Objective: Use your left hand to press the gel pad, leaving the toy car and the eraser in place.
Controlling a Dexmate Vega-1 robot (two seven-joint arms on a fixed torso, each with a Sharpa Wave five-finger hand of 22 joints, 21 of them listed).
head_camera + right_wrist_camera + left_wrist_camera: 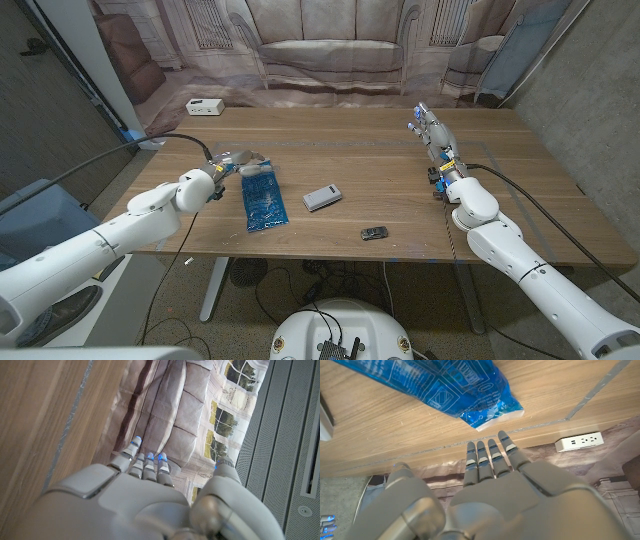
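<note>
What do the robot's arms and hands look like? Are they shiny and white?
Yes, both arms are smooth, rounded white shells, each with a black cable running along it. The left hand has grey segmented fingers and a pale grey back. The right hand looks alike, with small blue lights glowing at its fingertips.

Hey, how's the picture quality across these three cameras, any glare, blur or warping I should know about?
Head view: even, soft light, faint shadows, the table edges bow slightly, and the toy car is small but sharp. Left wrist view: the left hand up close looks soft, while the gel pad shows shiny highlights on its plastic. Right wrist view: the right hand is blurred and the backdrop sharper.
</note>
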